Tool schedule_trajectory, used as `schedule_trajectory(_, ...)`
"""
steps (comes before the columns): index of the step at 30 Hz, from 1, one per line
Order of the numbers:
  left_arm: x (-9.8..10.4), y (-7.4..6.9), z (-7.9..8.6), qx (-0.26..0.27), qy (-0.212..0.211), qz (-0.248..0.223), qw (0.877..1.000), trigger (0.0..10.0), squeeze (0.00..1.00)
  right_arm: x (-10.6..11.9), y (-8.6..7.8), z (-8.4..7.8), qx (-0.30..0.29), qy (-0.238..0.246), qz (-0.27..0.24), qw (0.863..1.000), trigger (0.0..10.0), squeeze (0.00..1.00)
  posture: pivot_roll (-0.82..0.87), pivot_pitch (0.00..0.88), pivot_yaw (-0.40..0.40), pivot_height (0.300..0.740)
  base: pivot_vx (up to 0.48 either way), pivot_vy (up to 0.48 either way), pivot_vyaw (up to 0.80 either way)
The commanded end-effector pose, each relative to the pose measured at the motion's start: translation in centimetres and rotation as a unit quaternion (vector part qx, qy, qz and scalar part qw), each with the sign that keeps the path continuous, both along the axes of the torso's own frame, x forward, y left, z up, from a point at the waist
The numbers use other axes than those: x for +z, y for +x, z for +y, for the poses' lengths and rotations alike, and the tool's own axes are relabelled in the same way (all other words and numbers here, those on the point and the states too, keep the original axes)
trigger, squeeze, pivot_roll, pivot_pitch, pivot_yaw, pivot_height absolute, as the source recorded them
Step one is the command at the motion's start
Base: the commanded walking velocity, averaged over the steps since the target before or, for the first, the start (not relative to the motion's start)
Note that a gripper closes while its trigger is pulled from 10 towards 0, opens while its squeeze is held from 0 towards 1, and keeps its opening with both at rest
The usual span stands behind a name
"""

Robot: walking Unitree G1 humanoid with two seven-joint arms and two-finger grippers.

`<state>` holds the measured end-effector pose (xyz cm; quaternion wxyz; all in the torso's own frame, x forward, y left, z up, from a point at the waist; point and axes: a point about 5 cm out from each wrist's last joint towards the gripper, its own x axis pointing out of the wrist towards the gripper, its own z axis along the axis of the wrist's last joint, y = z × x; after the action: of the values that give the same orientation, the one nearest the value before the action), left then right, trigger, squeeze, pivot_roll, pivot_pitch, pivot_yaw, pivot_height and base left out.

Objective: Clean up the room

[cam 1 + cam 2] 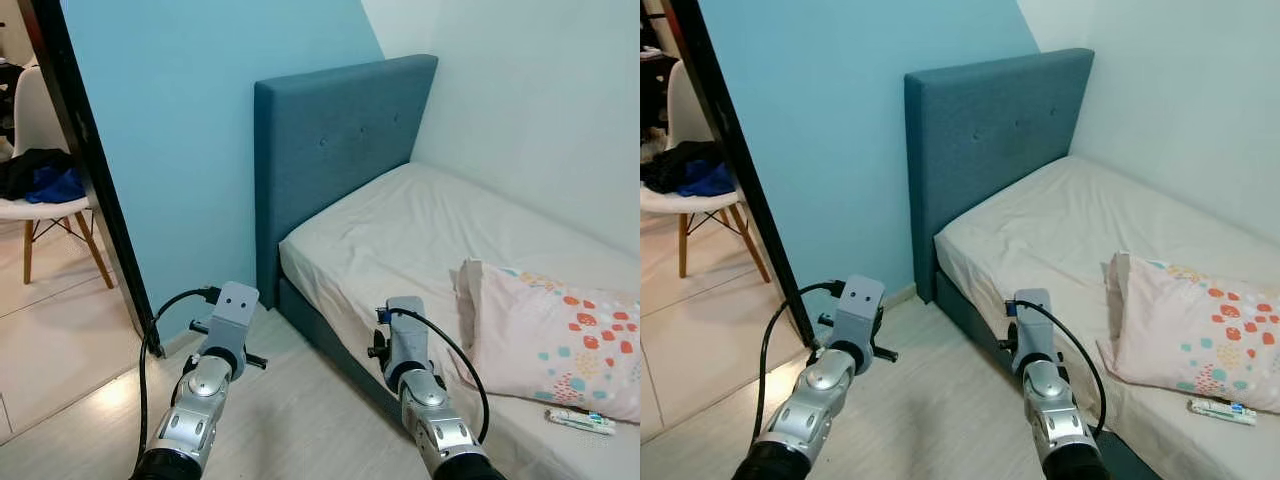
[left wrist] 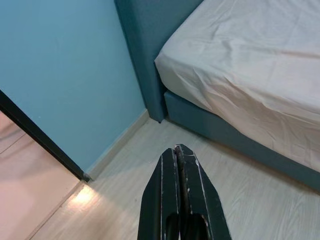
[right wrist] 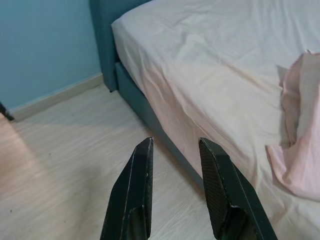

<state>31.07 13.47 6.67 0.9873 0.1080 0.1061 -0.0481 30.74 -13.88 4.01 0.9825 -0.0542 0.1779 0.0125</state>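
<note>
Pillow point(image 1: 555, 340) lies skewed on the bed point(image 1: 420, 230), ahead and right of the right gripper point(image 3: 175, 192) — 2 fingers parted, empty, the nearer arm; left gripper point(image 2: 181, 195) pressed closed, empty, over floor.

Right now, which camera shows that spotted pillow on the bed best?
The left eye view: the pillow shows nearly whole, spots and all, lying on the bed. The right eye view shows it similarly. The right wrist view catches just a pale pink edge; the left wrist view, bare sheet.
</note>
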Motion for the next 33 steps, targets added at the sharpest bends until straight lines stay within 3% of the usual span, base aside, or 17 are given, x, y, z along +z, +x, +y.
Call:
schedule_trajectory(1,-0.14,-0.11,0.07,-0.001,-0.001,0.006,1.000,10.0,0.00,0.22,0.19,0.00,0.004,-0.005,-0.003,1.000,10.0,0.00,0.02,0.000,-0.076,0.740,0.000,0.000,0.80)
schedule_trajectory(5,-0.11,-0.08,0.05,-0.001,-0.001,0.006,1.000,10.0,0.00,0.20,0.17,0.03,0.002,-0.004,-0.003,1.000,10.0,0.00,0.02,0.000,-0.076,0.740,0.000,0.000,0.80)
schedule_trajectory(9,-0.05,-0.01,0.04,-0.001,-0.003,0.006,1.000,10.0,0.00,0.19,0.09,-0.11,-0.013,0.018,-0.006,1.000,10.0,0.00,0.02,0.000,-0.074,0.740,0.000,0.000,0.00)
schedule_trajectory(29,0.00,0.13,-0.04,-0.001,-0.004,0.006,1.000,10.0,0.00,0.19,0.10,-0.24,-0.019,0.030,-0.005,0.999,10.0,0.00,0.02,0.000,-0.072,0.740,0.000,0.000,0.00)
schedule_trajectory(33,-0.02,0.15,-0.13,-0.002,-0.004,0.006,1.000,10.0,0.00,0.25,0.13,-0.40,-0.019,0.028,-0.007,0.999,10.0,0.00,0.02,0.000,-0.072,0.740,0.000,0.000,-0.73)
